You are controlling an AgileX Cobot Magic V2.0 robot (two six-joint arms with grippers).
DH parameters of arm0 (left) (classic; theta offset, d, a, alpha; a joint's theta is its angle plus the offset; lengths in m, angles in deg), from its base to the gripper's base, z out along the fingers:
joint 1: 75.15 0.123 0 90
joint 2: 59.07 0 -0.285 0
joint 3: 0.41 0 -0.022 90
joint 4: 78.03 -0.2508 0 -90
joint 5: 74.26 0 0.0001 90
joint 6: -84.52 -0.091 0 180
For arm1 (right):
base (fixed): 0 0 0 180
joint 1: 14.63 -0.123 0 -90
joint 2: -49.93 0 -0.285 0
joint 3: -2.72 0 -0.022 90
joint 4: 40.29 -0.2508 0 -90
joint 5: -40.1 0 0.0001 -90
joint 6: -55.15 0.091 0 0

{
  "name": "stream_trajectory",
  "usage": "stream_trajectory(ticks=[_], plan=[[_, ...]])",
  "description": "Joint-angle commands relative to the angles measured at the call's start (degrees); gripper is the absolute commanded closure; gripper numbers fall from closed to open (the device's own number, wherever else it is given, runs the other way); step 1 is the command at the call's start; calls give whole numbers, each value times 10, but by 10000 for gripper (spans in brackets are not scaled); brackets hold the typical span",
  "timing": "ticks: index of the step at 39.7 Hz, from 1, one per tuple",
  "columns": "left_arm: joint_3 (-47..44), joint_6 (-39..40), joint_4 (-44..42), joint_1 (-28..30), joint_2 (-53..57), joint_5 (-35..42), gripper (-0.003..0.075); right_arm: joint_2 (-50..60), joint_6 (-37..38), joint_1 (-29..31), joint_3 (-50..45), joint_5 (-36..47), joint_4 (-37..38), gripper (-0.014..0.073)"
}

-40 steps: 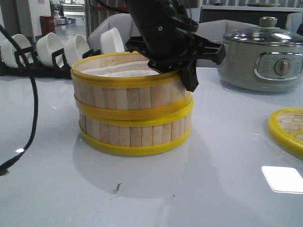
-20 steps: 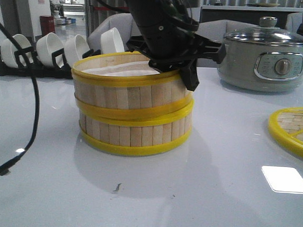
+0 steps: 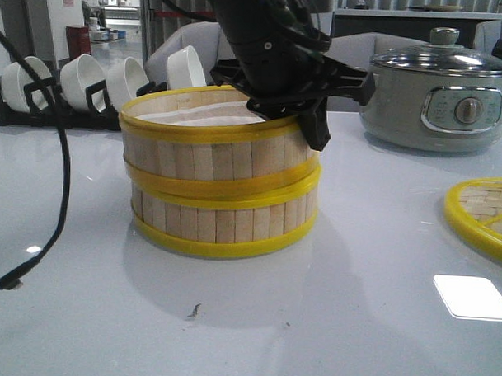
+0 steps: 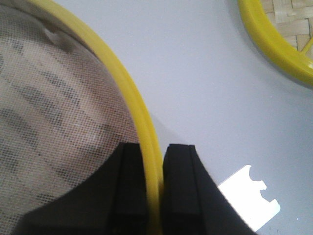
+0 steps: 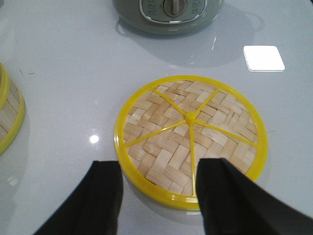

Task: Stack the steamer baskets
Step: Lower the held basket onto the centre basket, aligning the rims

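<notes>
The two steamer baskets sat stacked on the white table (image 3: 380,267), the upper basket (image 3: 211,149) resting directly on the lower basket (image 3: 221,224), their yellow rims touching all the way round; the upper one sat slightly skewed on the lower, overhanging a little on the side away from the grey electric pot (image 3: 440,91); a white liner (image 3: 200,114) showed inside the upper basket; the left gripper (image 4: 155,188) was clamped on the upper basket's yellow top rim on the pot side, one black finger inside against the liner mesh and the other outside the wall, the rim pinched tight between them with no gap to see; in the front view the left arm came down from above onto that same rim; the right gripper (image 5: 159,196) hung released above the woven lid (image 5: 190,139), its two black fingers spread well apart and touching nothing, the lid's near rim showing between them; the lid lay flat on the table, well apart from the stack and on the pot side of it, with the pot just beyond the lid; behind the stack stood a rack of white bowls (image 3: 98,82) on edge; a black cable (image 3: 58,173) hung down on the side of the stack away from the pot, its end resting near the table surface
</notes>
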Motion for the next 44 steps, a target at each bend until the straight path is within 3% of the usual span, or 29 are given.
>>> stream_trajectory(ticks=[1, 27, 32, 39, 44], plan=[[28, -6, 42, -18, 37, 60, 634, 2, -2, 1, 18, 43, 6, 148], [28, -6, 59, -18, 37, 62, 629, 2, -2, 1, 18, 37, 6, 148], [29, -6, 58, -18, 37, 62, 568, 2, -2, 1, 18, 37, 6, 148], [29, -6, 48, -18, 37, 65, 413, 2, -2, 1, 18, 37, 6, 148], [29, -6, 47, -18, 37, 67, 377, 2, -2, 1, 18, 37, 6, 148]])
